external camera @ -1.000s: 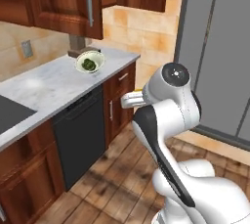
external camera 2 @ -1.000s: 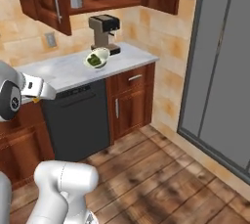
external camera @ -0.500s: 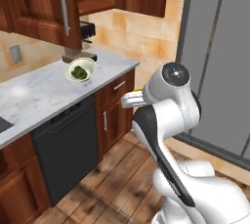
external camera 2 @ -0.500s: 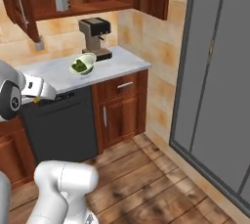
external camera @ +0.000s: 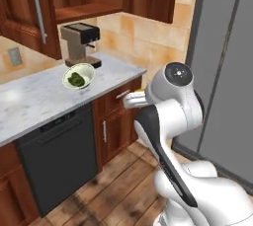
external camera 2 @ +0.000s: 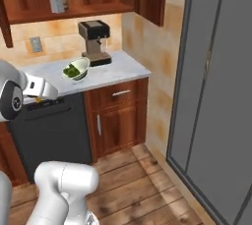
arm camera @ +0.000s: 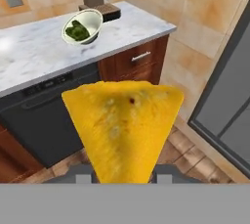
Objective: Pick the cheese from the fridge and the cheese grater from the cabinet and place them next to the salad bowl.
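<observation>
1. The whole picture has slid since a moment ago, so the robot's base has driven. The salad bowl point(external camera: 78, 76) now sits closer to the middle left of the left base view.
2. The cheese point(arm camera: 123, 127) fills the lower middle of the hand view. The gripper point(arm camera: 122, 175) pinches it, jaws squeezed on its narrow end.
3. The cheese grater point(external camera 2: 57, 1) waits on the cabinet point(external camera 2: 83, 3) shelf, upper left of the right base view.
4. The fridge point(external camera 2: 216, 86) looks closed. I think the cheese goes to the bowl next.

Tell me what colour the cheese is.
Yellow-orange, with a few small darker specks. The cheese shows best in the hand view, up close.
</observation>
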